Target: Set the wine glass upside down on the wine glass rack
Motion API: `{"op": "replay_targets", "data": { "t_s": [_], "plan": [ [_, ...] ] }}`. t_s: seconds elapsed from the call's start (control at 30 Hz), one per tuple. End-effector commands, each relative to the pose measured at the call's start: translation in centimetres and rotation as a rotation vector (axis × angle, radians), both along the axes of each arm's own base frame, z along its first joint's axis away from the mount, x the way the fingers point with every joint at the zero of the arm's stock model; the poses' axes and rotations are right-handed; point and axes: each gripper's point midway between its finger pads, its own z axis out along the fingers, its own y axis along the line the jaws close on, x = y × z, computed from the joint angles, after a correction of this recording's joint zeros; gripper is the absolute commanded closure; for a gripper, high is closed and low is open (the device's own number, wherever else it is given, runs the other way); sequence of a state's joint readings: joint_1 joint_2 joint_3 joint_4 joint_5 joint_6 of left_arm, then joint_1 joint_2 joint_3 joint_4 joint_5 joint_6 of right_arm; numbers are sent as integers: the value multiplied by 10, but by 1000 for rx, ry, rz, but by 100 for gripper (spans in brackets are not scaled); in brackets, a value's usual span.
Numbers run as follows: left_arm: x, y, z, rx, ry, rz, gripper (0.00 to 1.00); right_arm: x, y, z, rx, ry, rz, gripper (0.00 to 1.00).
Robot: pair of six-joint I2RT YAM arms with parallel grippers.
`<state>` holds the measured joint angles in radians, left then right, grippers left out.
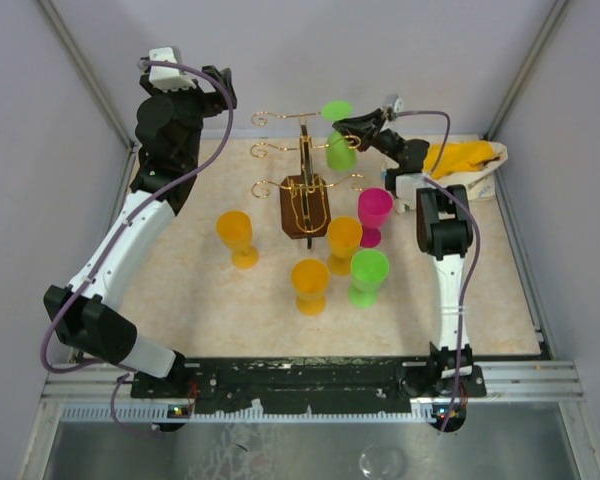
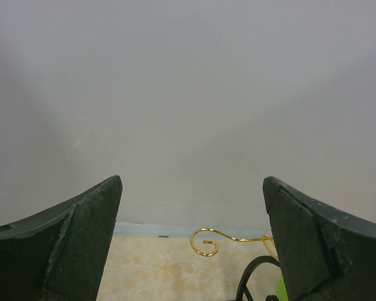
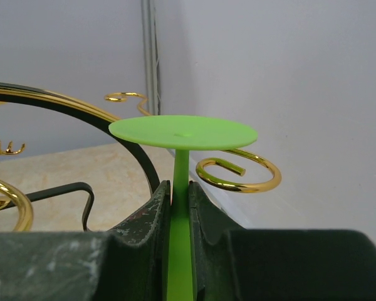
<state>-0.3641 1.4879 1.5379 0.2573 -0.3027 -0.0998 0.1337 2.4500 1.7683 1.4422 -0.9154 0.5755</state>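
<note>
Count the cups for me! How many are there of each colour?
Orange glasses: 3
Green glasses: 2, counting the upside-down one held in the right tool
Pink glasses: 1
Total: 6

Beige marbled table [image 1: 200, 300]. Carries: wine glass rack [image 1: 305, 215], centre rear; left orange glass [image 1: 236, 237], front orange glass [image 1: 310, 285], middle orange glass [image 1: 344, 243], pink glass [image 1: 373, 213], green glass [image 1: 368, 277], all upright; yellow cloth [image 1: 462, 158], right rear.
</note>
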Motion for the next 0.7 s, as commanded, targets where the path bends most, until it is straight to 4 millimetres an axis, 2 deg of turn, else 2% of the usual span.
{"op": "replay_targets", "data": {
  "t_s": [0.0, 0.27, 0.67],
  "plan": [
    [-11, 7, 20, -6, -48, 10, 1, 9, 5, 16, 33, -62, -42, 100],
    [-9, 7, 21, -2, -50, 12, 1, 17, 7, 11, 44, -48, -66, 100],
    [-7, 5, 19, -2, -45, 9, 1, 28, 3, 15, 78, -38, -133, 100]
  ]
}}
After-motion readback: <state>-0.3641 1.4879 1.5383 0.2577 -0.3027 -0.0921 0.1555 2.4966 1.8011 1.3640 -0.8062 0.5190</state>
